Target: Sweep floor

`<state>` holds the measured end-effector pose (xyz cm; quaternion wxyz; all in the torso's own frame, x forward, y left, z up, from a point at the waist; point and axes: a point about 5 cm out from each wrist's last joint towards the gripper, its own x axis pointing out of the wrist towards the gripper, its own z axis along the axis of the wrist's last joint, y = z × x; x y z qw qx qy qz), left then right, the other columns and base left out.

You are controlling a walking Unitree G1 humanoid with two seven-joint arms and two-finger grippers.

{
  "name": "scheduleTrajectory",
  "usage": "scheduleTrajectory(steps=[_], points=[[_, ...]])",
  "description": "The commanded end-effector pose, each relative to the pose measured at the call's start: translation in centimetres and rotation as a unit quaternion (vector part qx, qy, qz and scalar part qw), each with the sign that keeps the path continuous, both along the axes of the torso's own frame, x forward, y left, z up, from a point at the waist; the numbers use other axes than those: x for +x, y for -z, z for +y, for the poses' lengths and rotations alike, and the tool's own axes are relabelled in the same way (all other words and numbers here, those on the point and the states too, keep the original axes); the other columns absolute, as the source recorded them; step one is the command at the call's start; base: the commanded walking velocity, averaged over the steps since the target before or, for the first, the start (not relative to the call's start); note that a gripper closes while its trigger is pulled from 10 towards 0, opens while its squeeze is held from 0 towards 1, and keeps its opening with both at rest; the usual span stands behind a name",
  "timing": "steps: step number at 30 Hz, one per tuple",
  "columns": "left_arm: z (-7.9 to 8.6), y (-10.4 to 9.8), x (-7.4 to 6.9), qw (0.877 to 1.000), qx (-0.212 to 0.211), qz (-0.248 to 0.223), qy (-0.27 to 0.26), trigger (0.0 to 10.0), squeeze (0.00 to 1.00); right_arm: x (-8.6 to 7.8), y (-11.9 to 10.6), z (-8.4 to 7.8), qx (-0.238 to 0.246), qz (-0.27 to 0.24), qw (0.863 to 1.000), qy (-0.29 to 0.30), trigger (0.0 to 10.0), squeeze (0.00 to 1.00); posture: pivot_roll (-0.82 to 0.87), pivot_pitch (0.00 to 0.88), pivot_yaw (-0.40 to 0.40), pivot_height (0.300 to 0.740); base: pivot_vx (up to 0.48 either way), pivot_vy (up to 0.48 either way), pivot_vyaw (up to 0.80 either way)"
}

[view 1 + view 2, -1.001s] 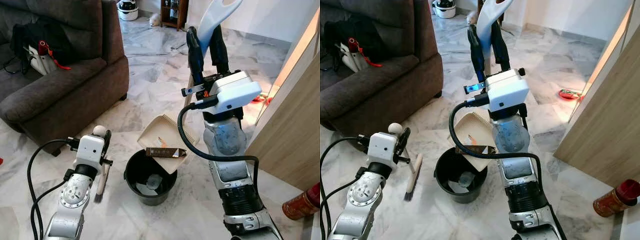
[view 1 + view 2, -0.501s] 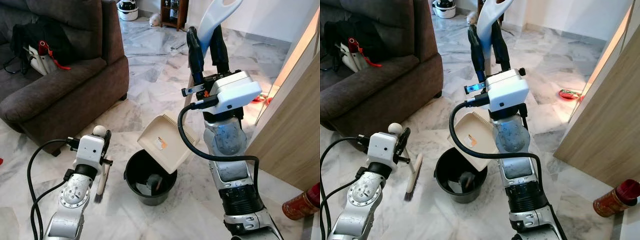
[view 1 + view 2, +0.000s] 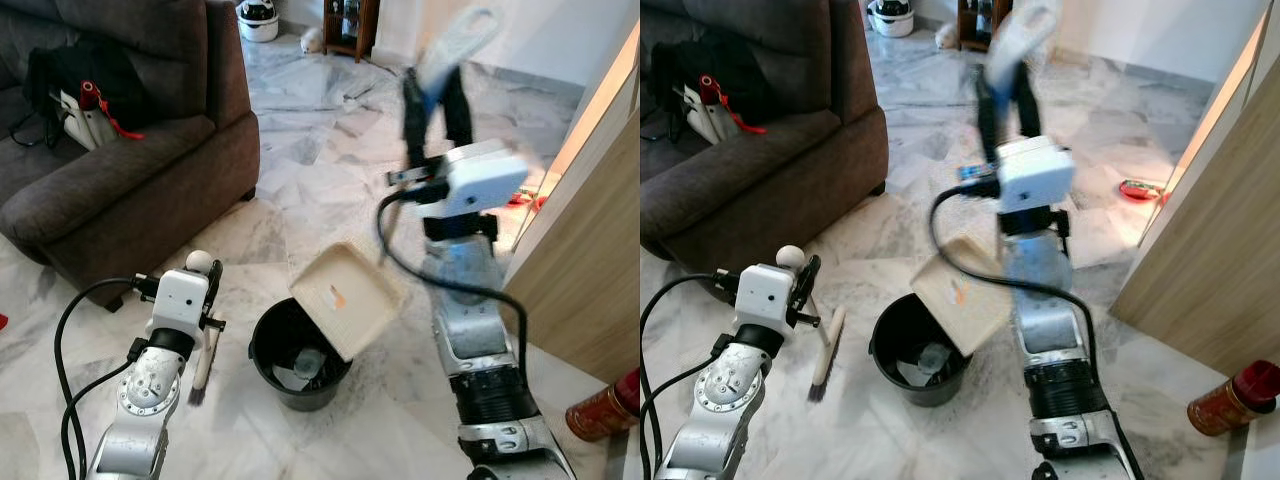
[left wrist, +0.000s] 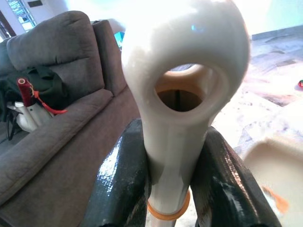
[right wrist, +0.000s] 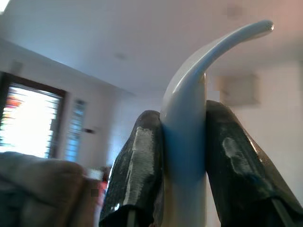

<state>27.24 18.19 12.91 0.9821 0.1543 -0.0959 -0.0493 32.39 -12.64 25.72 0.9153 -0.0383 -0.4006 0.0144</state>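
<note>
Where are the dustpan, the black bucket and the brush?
dustpan (image 3: 345, 297), left eye view, middle of its cream tray.
black bucket (image 3: 262, 335), left eye view, left rim.
brush (image 3: 825, 352), right eye view, its bristle head by the floor.

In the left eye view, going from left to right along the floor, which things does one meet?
Sofa → brush held in the left hand → black bucket → dustpan → wooden panel → red jar.
</note>
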Motion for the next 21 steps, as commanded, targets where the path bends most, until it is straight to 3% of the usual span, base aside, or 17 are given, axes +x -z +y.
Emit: scheduleTrajectory(steps=[1,6,7,9,14,21], points=[[0.0,-0.9,0.2,1.0,0.004,-0.021,0.005,10.0,0.0,-0.1,-0.9,-0.5,0.019,-0.019,1.0,0.009,10.0,0.0,0.12,0.079,0.008,0.74,0.0,0.0,0.0],[0.1,-0.8,0.2,1.0,0.004,-0.021,0.004,10.0,0.0,0.4,-0.5,-3.5,0.062,-0.006,0.995,0.078,10.0,0.0,0.12,0.079,0.01,0.74,0.0,0.0,0.0],[0.1,-0.8,0.2,1.0,0.004,-0.021,0.004,10.0,0.0,0.4,-0.5,-3.5,0.062,-0.006,0.995,0.078,10.0,0.0,0.12,0.079,0.01,0.74,0.0,0.0,0.0],[0.1,-0.8,0.2,1.0,0.004,-0.02,0.004,10.0,0.0,0.6,-0.2,-4.9,0.099,0.004,0.99,0.096,10.0,0.0,0.12,0.078,0.01,0.74,0.0,0.0,0.0],[0.2,-0.8,0.1,1.0,0.003,-0.019,0.004,10.0,0.0,0.7,0.6,-7.4,0.121,0.014,0.981,0.148,10.0,0.0,0.12,0.076,0.011,0.74,0.0,0.0,0.0],[0.2,-0.7,0.1,1.0,0.002,-0.018,0.005,10.0,0.0,0.2,0.5,-9.9,0.075,-0.001,0.969,0.237,10.0,0.0,0.12,0.069,0.014,0.74,0.0,0.0,0.0]])
